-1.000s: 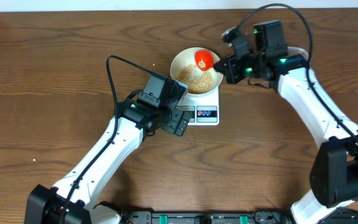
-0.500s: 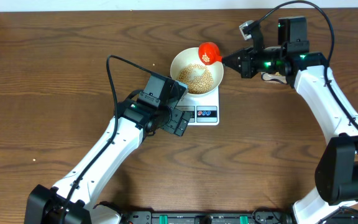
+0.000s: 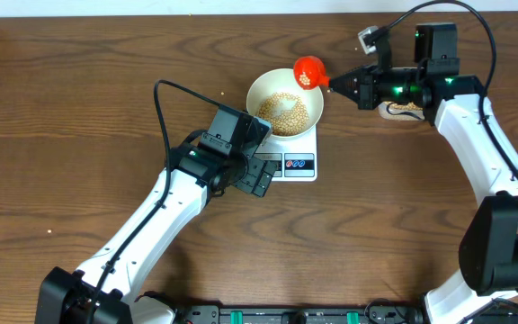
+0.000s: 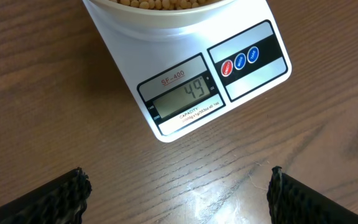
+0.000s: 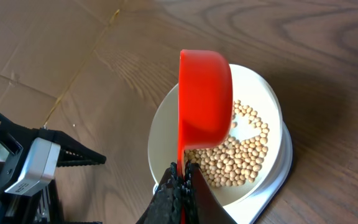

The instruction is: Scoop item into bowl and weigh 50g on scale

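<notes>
Holding red scoop (image 5: 205,99) tilted over bowl (image 3: 257,90) rim, upper centre, right gripper (image 5: 182,182) jaws clamp its handle for pouring. Beans (image 3: 286,110) lie in bowl atop scale (image 4: 185,93), reading 49. Left gripper (image 4: 178,199), jaws spread, empty, faces display, likely for monitoring.

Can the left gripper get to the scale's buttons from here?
Probably yes: the left gripper hangs open just in front of the scale, with only bare table between it and the buttons.
</notes>
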{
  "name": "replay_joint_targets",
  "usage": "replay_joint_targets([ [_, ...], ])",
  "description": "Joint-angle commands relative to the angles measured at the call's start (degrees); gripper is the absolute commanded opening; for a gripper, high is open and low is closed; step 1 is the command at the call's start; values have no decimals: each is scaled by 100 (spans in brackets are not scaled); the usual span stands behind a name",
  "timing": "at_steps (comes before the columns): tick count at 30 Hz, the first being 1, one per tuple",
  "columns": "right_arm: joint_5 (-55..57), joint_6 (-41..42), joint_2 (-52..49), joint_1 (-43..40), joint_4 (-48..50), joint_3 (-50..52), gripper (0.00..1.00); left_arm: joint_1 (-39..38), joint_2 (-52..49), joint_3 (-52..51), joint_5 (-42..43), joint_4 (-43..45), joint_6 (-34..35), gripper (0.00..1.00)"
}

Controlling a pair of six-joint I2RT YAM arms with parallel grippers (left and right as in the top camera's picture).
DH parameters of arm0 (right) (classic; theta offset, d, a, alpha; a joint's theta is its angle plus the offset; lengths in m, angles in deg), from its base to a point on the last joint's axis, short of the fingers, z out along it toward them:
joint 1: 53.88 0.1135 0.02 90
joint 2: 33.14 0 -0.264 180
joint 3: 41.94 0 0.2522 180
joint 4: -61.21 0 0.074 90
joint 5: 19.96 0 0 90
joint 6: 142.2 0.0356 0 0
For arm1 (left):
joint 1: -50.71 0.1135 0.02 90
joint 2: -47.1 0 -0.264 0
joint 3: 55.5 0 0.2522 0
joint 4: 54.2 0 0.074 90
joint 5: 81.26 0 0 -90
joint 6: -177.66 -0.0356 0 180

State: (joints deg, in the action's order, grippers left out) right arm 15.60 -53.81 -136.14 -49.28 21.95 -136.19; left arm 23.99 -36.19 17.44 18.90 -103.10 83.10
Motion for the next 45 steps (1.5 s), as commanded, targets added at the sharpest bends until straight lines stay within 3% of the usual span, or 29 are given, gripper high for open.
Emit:
replay_joint_targets([
  [1,-166,92,175,-50,24,-20,1,13,-63,-13,-57,0,-37,93],
  [11,55,92,175,219,-4,-20,1,13,-63,-13,-57,0,-37,93],
  [25,2103,28,175,1091,-358,-20,1,13,-63,-13,-57,0,-37,93],
  [36,2365,-457,175,1250,-474,-20,1,13,-63,-13,-57,0,-37,93],
  [45,3812,-737,175,1878,-643,-20,1,13,-63,-15,-57,0,-37,93],
])
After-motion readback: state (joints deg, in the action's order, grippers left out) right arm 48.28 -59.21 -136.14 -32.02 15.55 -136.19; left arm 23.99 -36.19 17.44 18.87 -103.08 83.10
